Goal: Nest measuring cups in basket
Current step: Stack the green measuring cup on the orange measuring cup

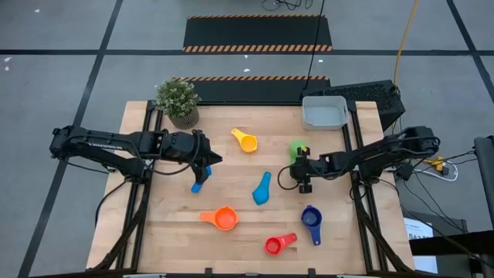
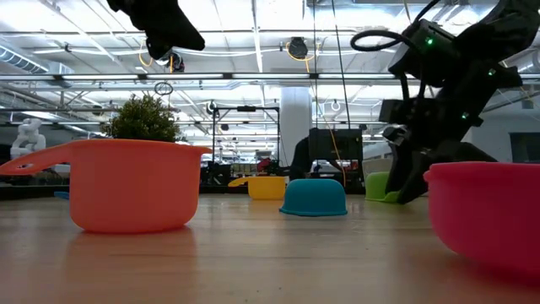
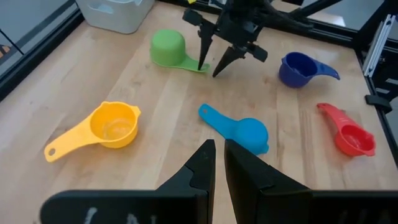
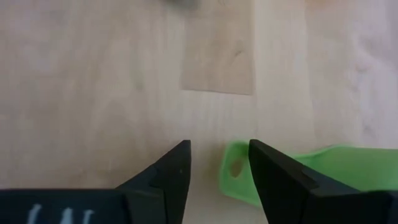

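Where right pincer (image 4: 217,171) gapes, flat (pierced) green handle (image 4: 235,169)

This is a robotics lab or test hall, not a home or kitchen. The wooden worktop (image 1: 231,239) rests on a dark metal frame (image 1: 147,147) that carries both arms, and it stands on a grey floor marked out with black tape lines (image 1: 100,66). Beyond it lie black mats edged in orange-and-black hazard stripes (image 1: 258,48). A yellow cable (image 1: 401,46) trails across the floor. The low view looks into a wide hall with strip lights and ceiling trusses (image 2: 253,80), further metal rigs (image 2: 245,135) and dark equipment (image 2: 333,152) standing farther back.
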Robot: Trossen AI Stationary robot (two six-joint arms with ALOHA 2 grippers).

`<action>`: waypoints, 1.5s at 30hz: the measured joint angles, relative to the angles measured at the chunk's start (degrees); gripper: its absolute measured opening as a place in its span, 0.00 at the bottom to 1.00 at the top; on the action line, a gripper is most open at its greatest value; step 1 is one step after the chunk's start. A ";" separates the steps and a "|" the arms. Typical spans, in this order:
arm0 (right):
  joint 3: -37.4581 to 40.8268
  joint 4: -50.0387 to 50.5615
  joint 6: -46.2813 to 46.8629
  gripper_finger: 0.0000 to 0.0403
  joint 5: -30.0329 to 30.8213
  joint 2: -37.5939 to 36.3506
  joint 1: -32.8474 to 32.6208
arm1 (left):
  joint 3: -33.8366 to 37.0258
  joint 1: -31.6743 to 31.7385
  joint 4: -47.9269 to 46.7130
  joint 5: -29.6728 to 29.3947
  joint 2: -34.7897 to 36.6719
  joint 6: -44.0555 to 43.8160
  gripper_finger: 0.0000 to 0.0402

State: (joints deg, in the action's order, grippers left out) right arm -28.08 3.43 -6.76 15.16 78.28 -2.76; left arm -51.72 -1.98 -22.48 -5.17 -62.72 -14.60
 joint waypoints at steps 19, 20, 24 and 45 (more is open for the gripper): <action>-0.02 -0.12 0.09 0.21 4.49 0.64 0.01 | 0.00 0.04 0.00 -0.43 0.00 -0.76 0.09; -0.02 -0.10 0.18 0.19 4.46 0.64 0.01 | 0.00 0.04 0.00 -0.44 0.00 -0.76 0.09; -0.04 -0.28 1.39 0.07 4.64 0.61 0.01 | 0.00 0.04 -0.01 -0.43 -0.01 -0.80 0.09; -0.50 1.81 12.70 0.00 4.00 -8.08 0.01 | 0.02 0.04 0.00 -0.46 0.00 -1.23 0.09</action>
State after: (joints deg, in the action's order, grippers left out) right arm -28.58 5.23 5.93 19.16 70.20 -2.74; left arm -51.70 -1.93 -22.48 -5.63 -62.72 -15.83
